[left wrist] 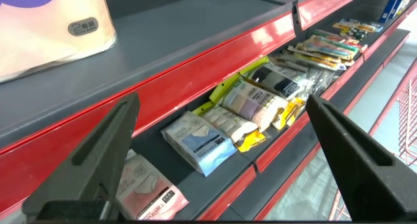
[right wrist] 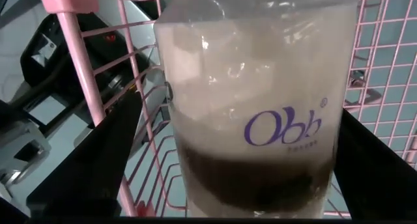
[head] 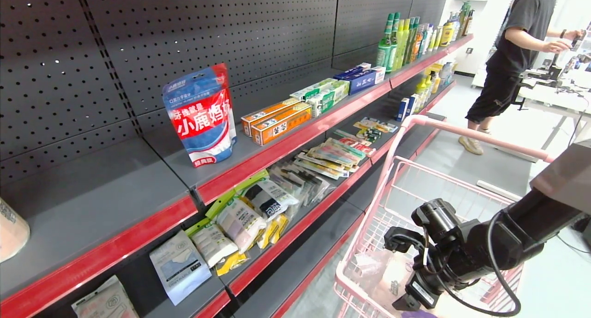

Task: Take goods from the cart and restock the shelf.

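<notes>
Inside the cart (head: pixel 415 124), our right end effector (right wrist: pixel 240 110) straddles a wrapped pack (right wrist: pixel 254 68); it is open and does not pinch it. Well apart from the cart, our left end effector (left wrist: pixel 221 103) hangs spread and empty, facing the shelf (head: pixel 115 189). We judge this pack not yet shelved.

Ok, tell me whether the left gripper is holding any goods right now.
No: the left gripper is open, with nothing between its fingers but the shelf beyond.
</notes>
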Tool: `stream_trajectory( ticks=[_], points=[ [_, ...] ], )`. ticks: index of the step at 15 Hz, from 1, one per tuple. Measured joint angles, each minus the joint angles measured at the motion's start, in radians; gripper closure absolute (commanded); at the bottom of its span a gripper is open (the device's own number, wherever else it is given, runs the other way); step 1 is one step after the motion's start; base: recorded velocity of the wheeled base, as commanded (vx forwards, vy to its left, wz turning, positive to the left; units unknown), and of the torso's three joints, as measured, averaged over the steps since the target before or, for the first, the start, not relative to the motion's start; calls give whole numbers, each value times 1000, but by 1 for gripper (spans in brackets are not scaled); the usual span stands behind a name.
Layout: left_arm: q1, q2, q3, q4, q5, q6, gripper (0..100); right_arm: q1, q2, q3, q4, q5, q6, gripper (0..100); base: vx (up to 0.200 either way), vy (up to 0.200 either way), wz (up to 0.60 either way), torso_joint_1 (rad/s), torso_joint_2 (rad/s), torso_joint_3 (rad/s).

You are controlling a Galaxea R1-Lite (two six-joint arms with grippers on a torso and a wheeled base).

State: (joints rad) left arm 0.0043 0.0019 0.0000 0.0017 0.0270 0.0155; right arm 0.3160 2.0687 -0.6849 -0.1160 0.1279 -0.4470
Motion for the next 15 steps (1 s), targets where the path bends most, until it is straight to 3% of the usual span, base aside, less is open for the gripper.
stream_trajectory(
  ticks=[14, 15],
  points=[
    [0, 0, 0, 0, 0, 0, 0, 21, 131, -70, -10, -26, -45, 0, 0, 0, 0, 0, 0, 0],
    [0, 0, 0, 0, 0, 0, 0, 20, 136, -66, -13, -26, -44, 100, 0, 0, 0, 0, 0, 0]
  ],
)
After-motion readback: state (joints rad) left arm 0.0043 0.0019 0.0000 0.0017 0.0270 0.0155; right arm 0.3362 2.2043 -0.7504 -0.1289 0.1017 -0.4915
